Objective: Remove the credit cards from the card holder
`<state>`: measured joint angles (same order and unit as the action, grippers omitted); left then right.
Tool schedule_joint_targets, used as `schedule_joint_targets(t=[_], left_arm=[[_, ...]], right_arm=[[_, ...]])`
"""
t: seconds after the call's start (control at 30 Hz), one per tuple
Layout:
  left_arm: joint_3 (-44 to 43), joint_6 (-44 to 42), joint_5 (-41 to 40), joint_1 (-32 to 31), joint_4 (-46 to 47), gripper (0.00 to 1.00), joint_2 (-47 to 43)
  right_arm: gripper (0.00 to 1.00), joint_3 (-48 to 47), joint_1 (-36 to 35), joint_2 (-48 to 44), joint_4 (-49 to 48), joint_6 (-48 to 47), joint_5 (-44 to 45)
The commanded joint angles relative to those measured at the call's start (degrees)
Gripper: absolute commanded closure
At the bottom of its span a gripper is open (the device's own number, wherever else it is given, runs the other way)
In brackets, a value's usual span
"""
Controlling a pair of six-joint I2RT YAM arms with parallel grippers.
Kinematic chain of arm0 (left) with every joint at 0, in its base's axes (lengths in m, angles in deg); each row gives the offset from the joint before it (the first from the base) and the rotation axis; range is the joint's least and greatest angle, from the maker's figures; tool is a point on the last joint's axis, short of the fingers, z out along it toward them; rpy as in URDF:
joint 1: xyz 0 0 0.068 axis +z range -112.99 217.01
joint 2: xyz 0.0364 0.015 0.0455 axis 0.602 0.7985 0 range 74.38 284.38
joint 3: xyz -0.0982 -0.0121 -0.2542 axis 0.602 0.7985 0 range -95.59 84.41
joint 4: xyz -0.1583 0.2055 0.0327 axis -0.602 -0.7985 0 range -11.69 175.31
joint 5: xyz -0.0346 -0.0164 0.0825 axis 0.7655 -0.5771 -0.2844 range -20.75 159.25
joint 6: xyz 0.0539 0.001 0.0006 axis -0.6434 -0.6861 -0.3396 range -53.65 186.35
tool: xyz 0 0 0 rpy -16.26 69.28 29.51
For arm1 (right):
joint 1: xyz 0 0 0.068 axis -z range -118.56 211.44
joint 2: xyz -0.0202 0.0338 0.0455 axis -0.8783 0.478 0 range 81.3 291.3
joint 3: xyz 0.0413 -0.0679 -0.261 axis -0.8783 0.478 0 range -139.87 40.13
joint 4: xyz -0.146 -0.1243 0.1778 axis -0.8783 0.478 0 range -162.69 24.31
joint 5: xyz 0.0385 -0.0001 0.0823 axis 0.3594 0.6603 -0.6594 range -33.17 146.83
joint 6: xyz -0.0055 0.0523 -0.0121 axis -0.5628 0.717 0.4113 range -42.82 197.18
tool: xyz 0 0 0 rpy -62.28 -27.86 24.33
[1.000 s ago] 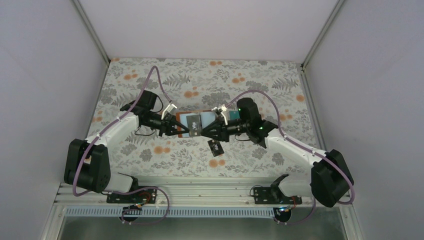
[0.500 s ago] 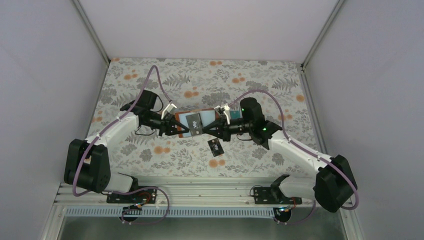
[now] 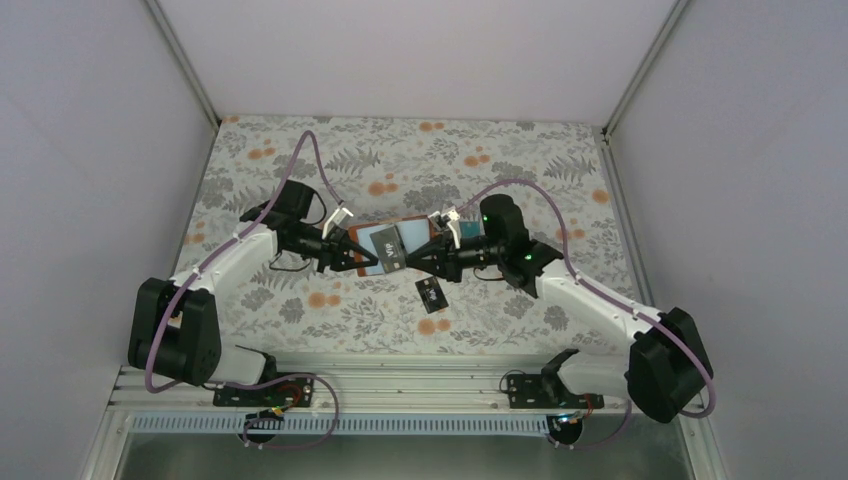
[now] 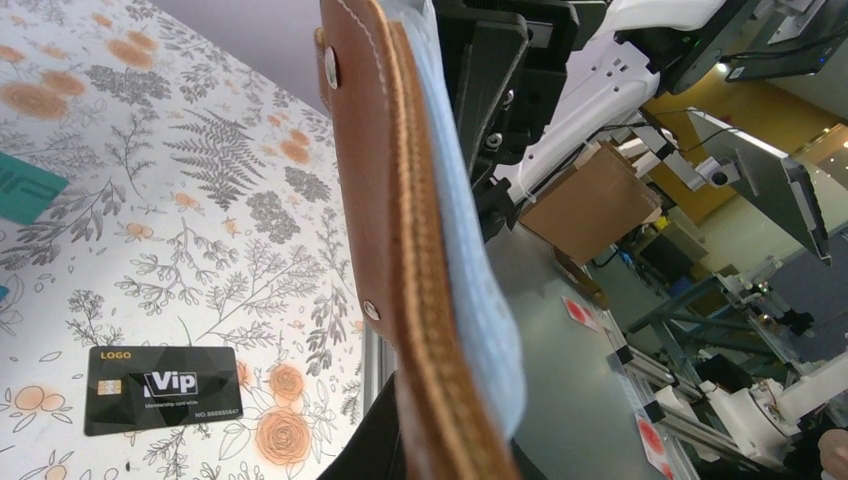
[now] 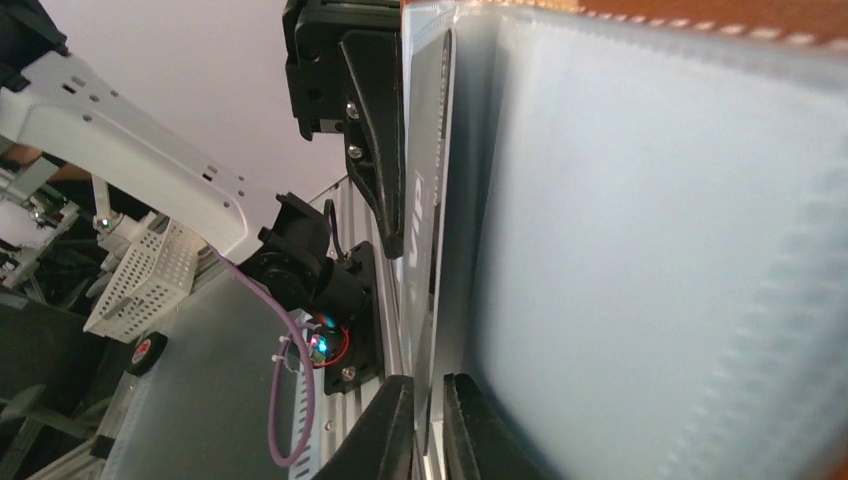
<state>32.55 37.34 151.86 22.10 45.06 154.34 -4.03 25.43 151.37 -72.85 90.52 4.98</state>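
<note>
The brown leather card holder (image 3: 405,228) is held open above the table between both arms. From the left, my left gripper (image 3: 352,256) is shut on its brown edge (image 4: 400,250), the black fingers (image 4: 375,445) showing beside the leather. My right gripper (image 5: 432,425) is slightly open around the edge of a dark grey credit card (image 5: 425,200) that sticks out of the pale blue-grey pocket (image 5: 650,250). From above, this card (image 3: 387,245) lies across the holder with my right gripper (image 3: 409,262) on it. A black credit card (image 3: 431,293) (image 4: 162,388) and a teal one (image 4: 25,190) lie on the cloth.
A floral cloth (image 3: 300,160) covers the table between white side walls. The metal rail (image 3: 400,380) with both arm bases runs along the near edge. Purple cables (image 3: 315,160) loop over each arm.
My right gripper's jaws have drawn a little closer around the dark card's edge without shutting on it, and the right arm's elbow has shifted a little to the right. The left arm and the holder stay put.
</note>
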Motion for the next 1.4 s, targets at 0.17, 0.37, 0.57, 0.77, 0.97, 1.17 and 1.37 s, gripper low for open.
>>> schedule_joint_targets(t=[0.17, 0.37, 0.57, 0.77, 0.97, 1.17, 1.37], left_arm=[[-1.4, -3.3, 2.6, 0.0, -0.3, 0.98, -0.7], [-1.5, -3.6, 2.5, 0.0, -0.5, 0.98, -0.8], [-1.7, -3.6, 2.8, 0.0, -0.6, 0.98, -0.6], [-1.8, -3.9, 2.7, 0.0, -0.7, 0.98, -0.6], [-1.9, -3.8, 2.4, 0.1, -0.7, 0.98, -0.5], [-1.8, -3.7, 2.4, 0.1, -0.5, 0.98, -0.4], [-1.5, -2.5, 1.6, 0.0, 0.7, 0.97, -0.4]], right_arm=[[0.86, -1.4, 0.3, 2.3, -4.0, 0.8, -2.8], [0.96, -1.3, 0.3, 2.7, -4.7, 1.1, -2.4], [0.96, 0.3, 2.3, -0.2, -1.9, 1.3, 2.0], [0.96, 2.2, 4.3, -2.7, -2.3, 2.9, 2.0], [0.96, 2.0, 5.2, -4.9, 0.8, 1.5, 3.2], [0.96, 2.0, 6.8, -5.6, -0.3, 2.9, 2.0], [0.96, 1.4, 3.0, -1.4, -5.8, 4.3, -0.3]])
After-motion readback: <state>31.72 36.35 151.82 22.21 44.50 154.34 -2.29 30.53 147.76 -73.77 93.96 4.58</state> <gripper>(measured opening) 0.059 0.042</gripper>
